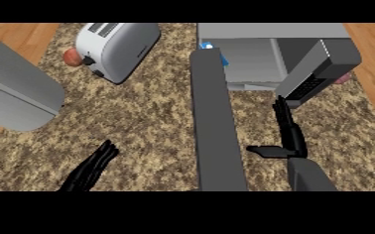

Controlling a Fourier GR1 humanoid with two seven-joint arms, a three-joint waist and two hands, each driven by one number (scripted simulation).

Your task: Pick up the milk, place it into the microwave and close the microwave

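Though half-hidden, milk [207, 45] behind grey bar [216, 129].

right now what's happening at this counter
Neither robot hand holds anything. The right robot hand is open in front of the open microwave, fingers pointing toward it. The milk peeks out at the microwave's left front, mostly hidden by a long grey panel, seemingly the open door. I can't tell whether it sits fully inside. The left robot hand rests open at the lower left.
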